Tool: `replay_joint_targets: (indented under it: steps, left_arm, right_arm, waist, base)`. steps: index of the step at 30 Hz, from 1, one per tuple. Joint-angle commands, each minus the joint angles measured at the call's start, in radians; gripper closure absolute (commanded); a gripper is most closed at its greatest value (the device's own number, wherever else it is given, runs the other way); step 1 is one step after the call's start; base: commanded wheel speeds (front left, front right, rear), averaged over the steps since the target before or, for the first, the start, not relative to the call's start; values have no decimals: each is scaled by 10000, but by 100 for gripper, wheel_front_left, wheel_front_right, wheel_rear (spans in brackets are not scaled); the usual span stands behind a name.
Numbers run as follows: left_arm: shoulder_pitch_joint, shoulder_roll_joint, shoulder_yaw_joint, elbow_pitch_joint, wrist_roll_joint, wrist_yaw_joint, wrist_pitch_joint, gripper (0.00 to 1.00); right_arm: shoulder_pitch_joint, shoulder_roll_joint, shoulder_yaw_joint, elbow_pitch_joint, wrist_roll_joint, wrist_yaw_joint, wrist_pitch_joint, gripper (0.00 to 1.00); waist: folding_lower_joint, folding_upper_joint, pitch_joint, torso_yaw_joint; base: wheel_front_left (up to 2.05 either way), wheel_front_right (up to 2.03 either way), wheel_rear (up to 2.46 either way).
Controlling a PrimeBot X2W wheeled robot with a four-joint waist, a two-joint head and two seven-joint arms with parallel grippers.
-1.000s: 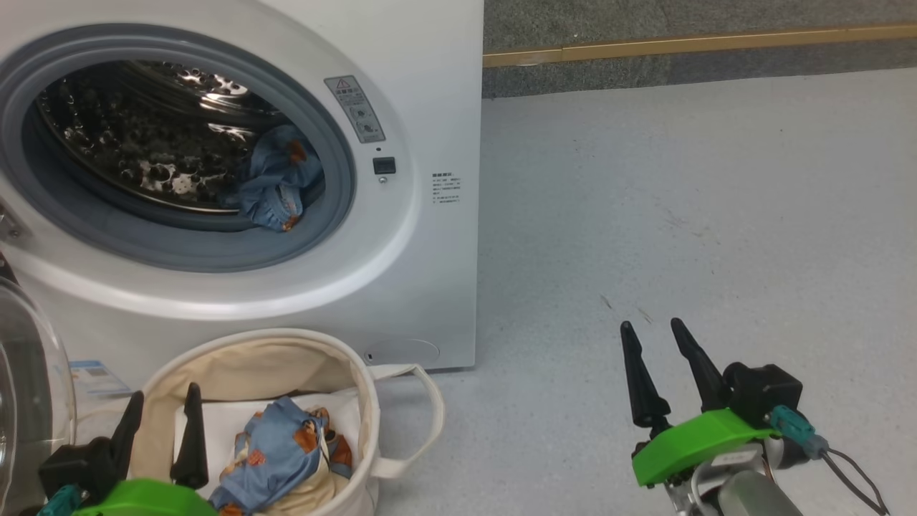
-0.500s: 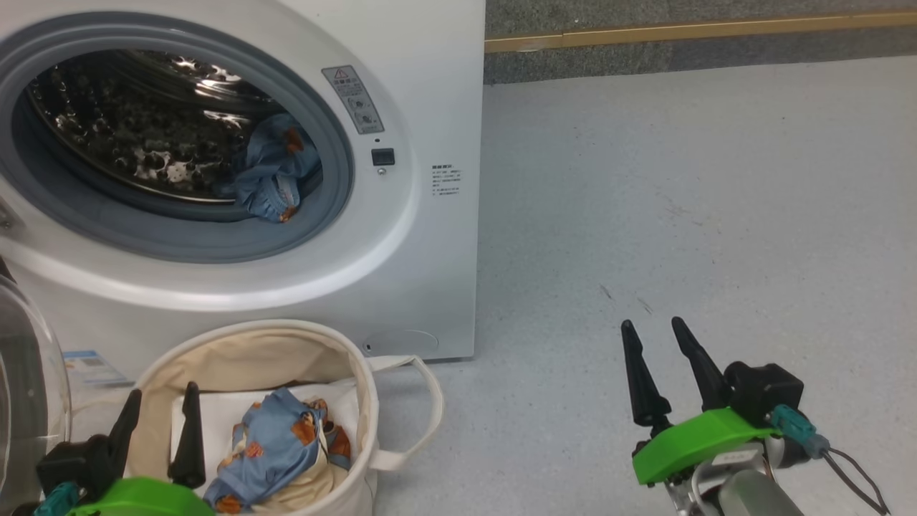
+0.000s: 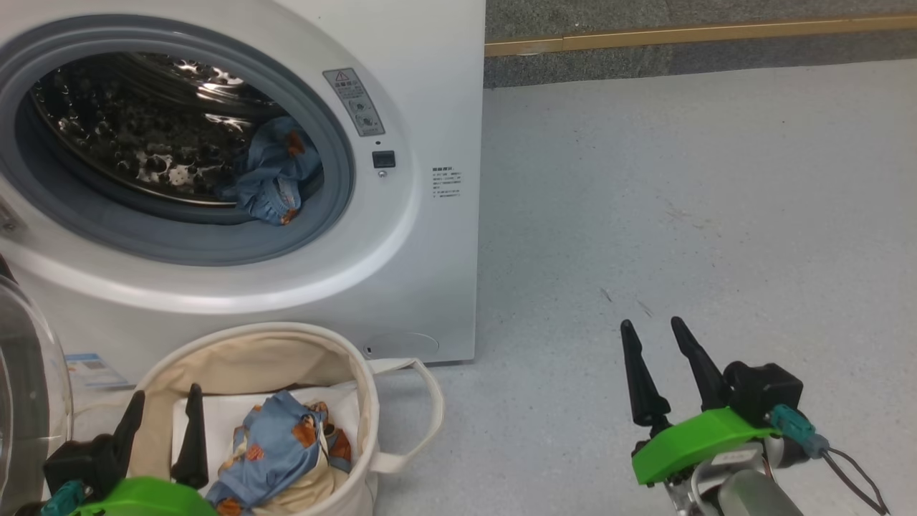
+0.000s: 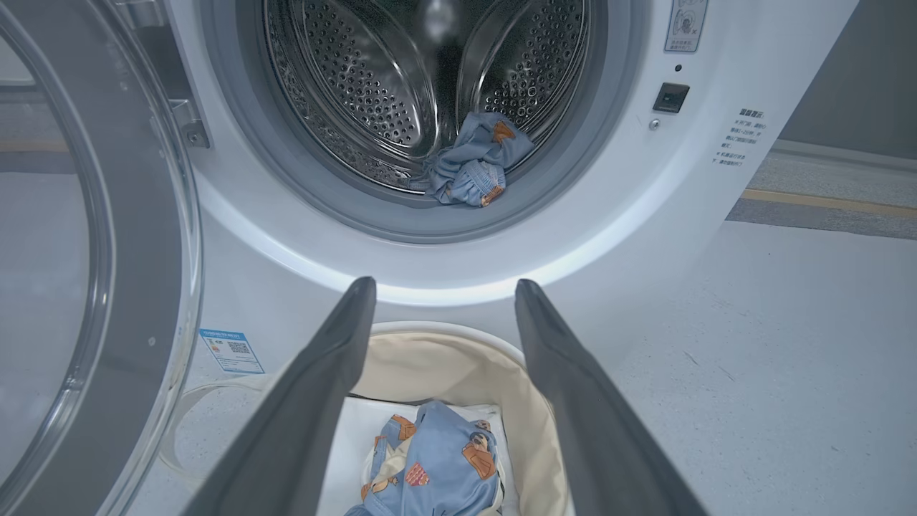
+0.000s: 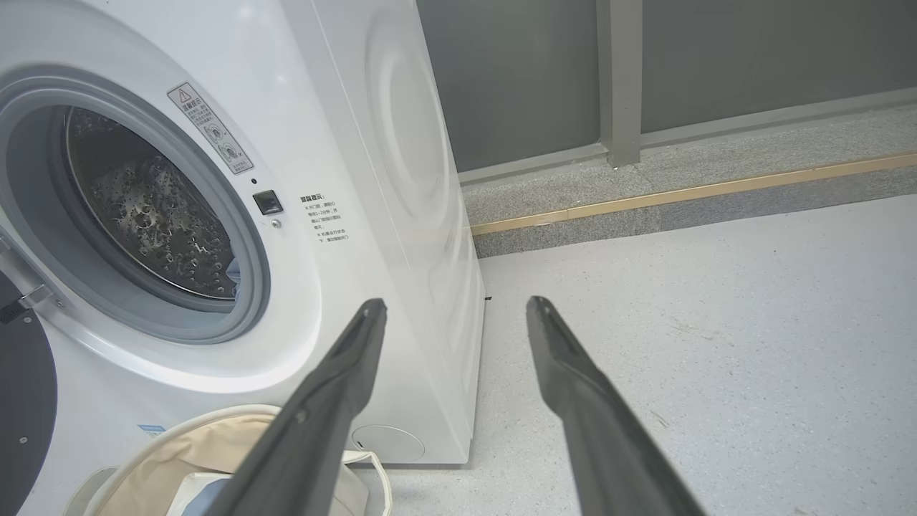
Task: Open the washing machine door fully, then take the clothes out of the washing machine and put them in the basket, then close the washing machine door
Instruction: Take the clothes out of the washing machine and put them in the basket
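Observation:
The white washing machine (image 3: 430,86) stands with its door (image 4: 93,287) swung wide to the left, its glass bowl (image 3: 29,401) at the head view's lower left. One light blue garment (image 3: 276,175) lies at the drum mouth's lower right, seen again as clothes (image 4: 469,165) in the left wrist view. In front stands the cream basket (image 3: 272,344) holding a light blue printed garment (image 3: 276,448) over beige cloth. My left gripper (image 3: 161,405) hangs open above the basket's near side, empty. My right gripper (image 3: 652,328) stands open over bare floor to the right, empty.
Pale grey floor (image 3: 680,215) stretches right of the machine. A grey kerb with a yellow strip (image 3: 680,32) runs along the back, with a dark wall and post (image 5: 620,79) behind. A blue sticker (image 4: 231,351) sits low on the machine's front.
The head camera has shifted slightly, so the whole picture moved a little. Neither gripper nor either garment has visibly moved.

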Motion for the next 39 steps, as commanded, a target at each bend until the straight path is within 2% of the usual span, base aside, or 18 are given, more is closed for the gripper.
replay_joint_targets:
  steps: [1,6,11,17,24,27,31,39]
  left_arm:
    - [-497,315,371,-211,25,19,-84,0]
    - [-725,410,307,46,-10,-62,34,0]
    - [-1580,470,92,588,-114,-423,326,0]
    - [-3333,586,142,1806,-660,-1120,840,0]
    - [-5827,627,538,3731,-2159,-1943,2412,0]
    - [-6903,798,501,4453,-2472,-2084,3065,0]
    - [-8360,641,708,5251,-3443,-2217,3935,0]
    - [-10362,643,362,6834,-3663,-2255,4725,0]
  right_arm:
    - [-271,27,220,-290,37,8,-122,0]
    - [-299,11,250,-304,51,8,-122,0]
    - [-355,-42,126,-328,2,8,-122,0]
    - [-564,-53,134,-423,-71,8,-122,0]
    - [-821,-101,40,-578,-206,8,-122,0]
    - [-946,-115,-36,-686,-262,8,-122,0]
    - [-1059,-158,-177,-816,-335,8,-122,0]
    - [-1267,-151,-398,-1124,-477,8,-122,0]
  waist:
    - [0,-1,-10,1]
    - [0,-1,43,-7]
    - [0,-1,322,112]
    - [0,-1,876,65]
    - [0,-1,1740,-148]
    - [0,-1,2193,-249]
    - [0,-1,2752,-333]
    - [0,-1,3725,-557]
  base:
    - [0,0,0]
    - [0,0,0]
    - [0,0,0]
    - [0,0,0]
    - [0,0,0]
    - [0,0,0]
    - [0,0,0]
    - [0,0,0]
